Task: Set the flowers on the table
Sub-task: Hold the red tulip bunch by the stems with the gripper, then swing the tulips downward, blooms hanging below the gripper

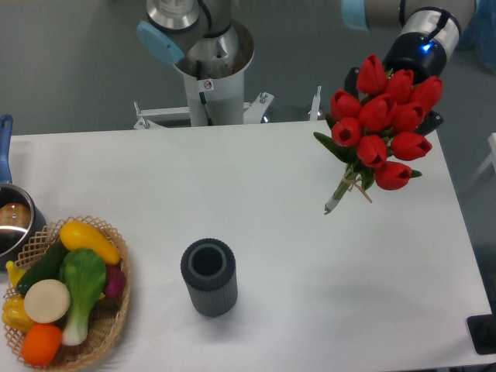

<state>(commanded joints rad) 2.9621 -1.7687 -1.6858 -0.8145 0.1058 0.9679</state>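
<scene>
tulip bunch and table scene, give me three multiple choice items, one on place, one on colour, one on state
1. Where is the tulip bunch?
A. Over the far right part of the white table
B. Inside the wicker basket
C. Standing in the dark vase

2. What colour are the tulip blooms?
A. Yellow
B. Red
C. White

3. What state is the dark vase in?
A. Tipped on its side
B. Upright and holding the tulips
C. Upright and empty

Answers:
1. A, the bunch hangs by the table's far right edge, blooms up against the arm's end.
2. B, every bloom is red, with green stems.
3. C, its open mouth faces up with nothing inside.
</scene>
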